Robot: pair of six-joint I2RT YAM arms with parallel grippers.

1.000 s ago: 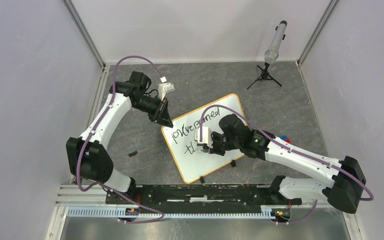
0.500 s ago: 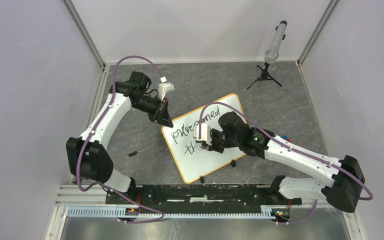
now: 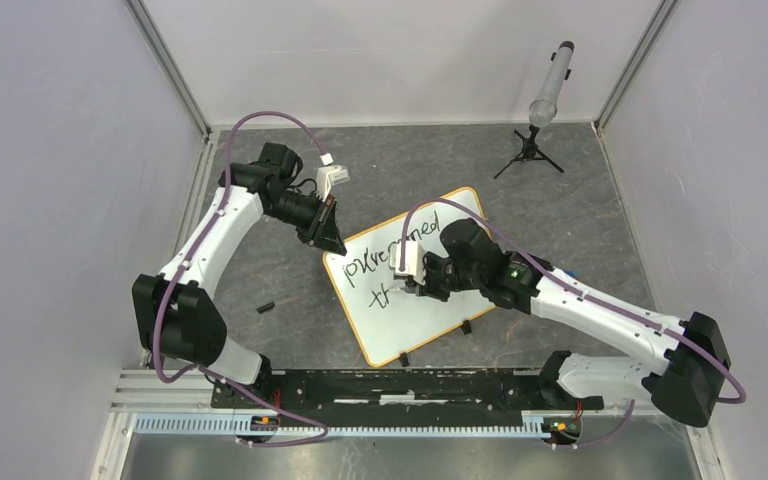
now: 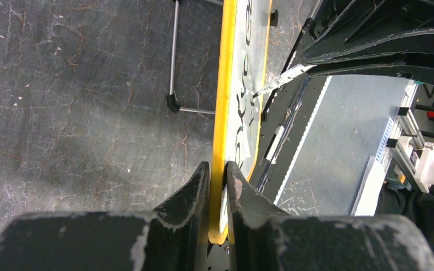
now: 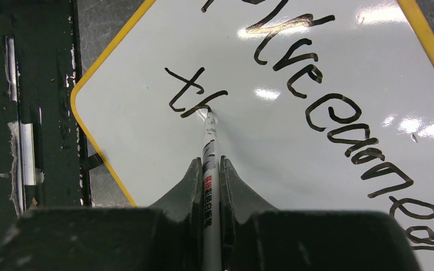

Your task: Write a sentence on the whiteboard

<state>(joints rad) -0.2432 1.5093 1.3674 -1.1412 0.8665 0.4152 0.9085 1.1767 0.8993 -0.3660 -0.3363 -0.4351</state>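
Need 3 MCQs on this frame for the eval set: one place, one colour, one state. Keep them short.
1. Where is the marker tip?
A. in the air
B. on the whiteboard, at the second line of writing
C. in a holder

2. The frame is:
A. yellow-orange
B. blue
C. green

3. The left gripper is:
A. open above the whiteboard
B. holding a marker
C. shut on the whiteboard's edge

Answers:
1 B: the right wrist view shows the tip meeting the lower strokes.
2 A: the rim reads yellow-orange in both wrist views.
3 C: the left wrist view shows its fingers pinching the frame.
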